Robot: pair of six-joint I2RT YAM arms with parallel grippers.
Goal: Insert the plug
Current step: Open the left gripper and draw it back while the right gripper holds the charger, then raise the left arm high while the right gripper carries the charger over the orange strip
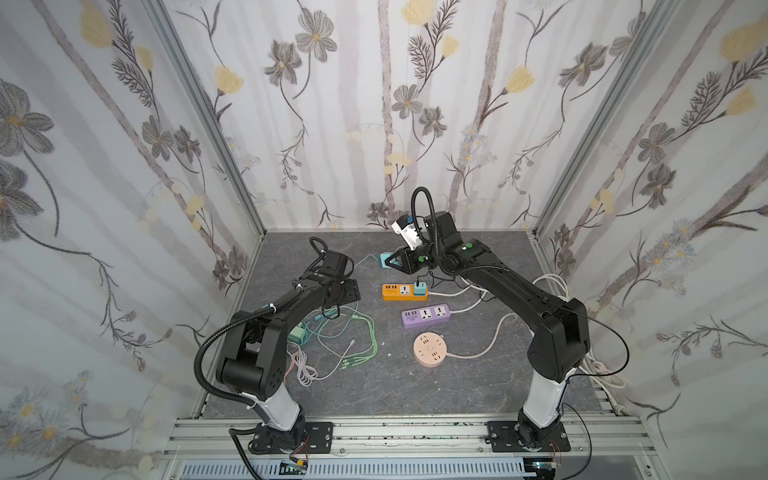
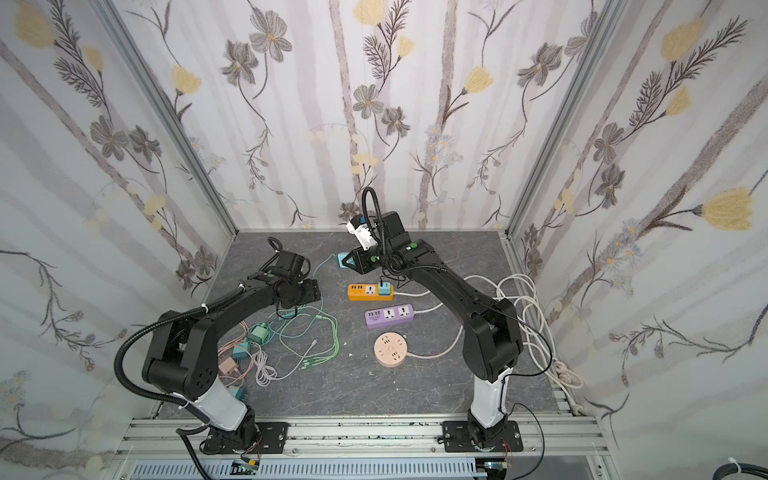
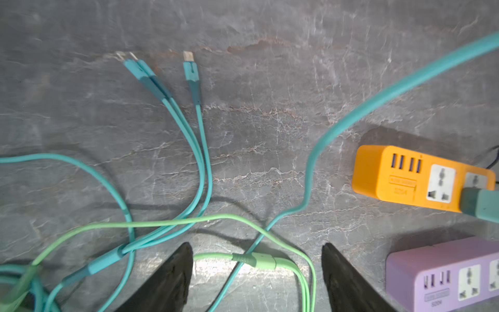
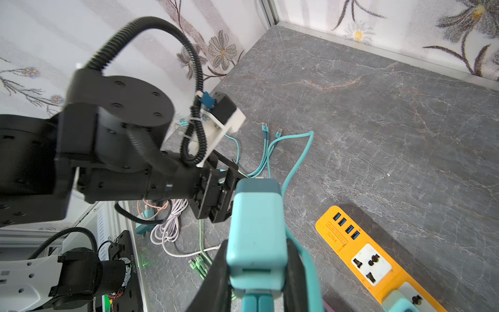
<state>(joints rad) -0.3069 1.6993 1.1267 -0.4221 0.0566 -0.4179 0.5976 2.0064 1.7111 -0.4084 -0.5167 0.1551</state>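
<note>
Rounded 2-tone teal plug clamped in right jaws, seemingly airborne, left jaws wide apart

The tabletop is a dark grey slab veined like marble, and toward its middle lie an orange power strip, a purple power strip and a round peach socket, set one after another toward the front edge. On the left, a green cable crosses a teal cable whose three connector ends rest flat on the stone, near a coiled white cable and small teal chargers. Thick white cords loop along the right edge.
</note>
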